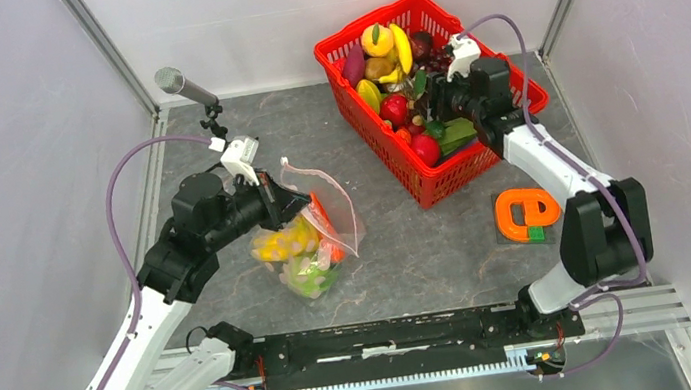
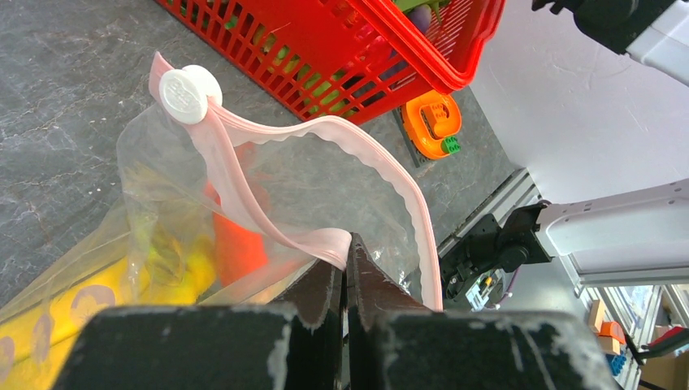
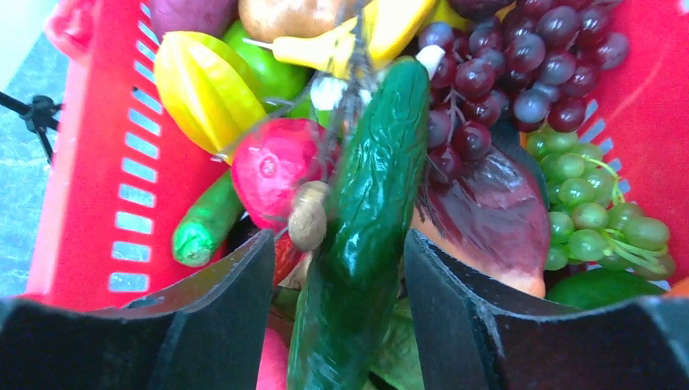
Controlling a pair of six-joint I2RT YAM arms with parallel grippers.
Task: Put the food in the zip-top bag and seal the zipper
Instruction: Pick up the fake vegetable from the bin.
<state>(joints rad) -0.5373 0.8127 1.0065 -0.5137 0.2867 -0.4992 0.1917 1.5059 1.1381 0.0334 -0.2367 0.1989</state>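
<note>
The left arm's fingers (image 2: 348,252) are pressed fully together on the narrow pale pink zipper strip (image 2: 325,134) of the clear, dot-printed plastic zip-top bag (image 1: 335,222). They lift that edge, apparently so the mouth gapes for loading. The soft strip bows in a wavy loop, with a round white slider button (image 2: 190,95) at its far end. The bag lies slumped and crinkled on the grey mottled surface (image 1: 400,258) just in front of the left arm, with glossy yellow, orange and pale green toy pieces already inside.

The right arm's fingers (image 3: 337,252) hang in the red plastic mesh basket (image 3: 89,187). They are spread wide on either side of a long, bumpy dark green toy cucumber (image 3: 370,203) and grip nothing. They straddle its narrow width, which looks the easiest place to pinch such a slick, rounded shape. Crowding it are a small tan mushroom (image 3: 309,215), a red round fruit (image 3: 272,171), a ridged yellow star fruit (image 3: 203,89) and beaded purple grapes (image 3: 504,65).
</note>
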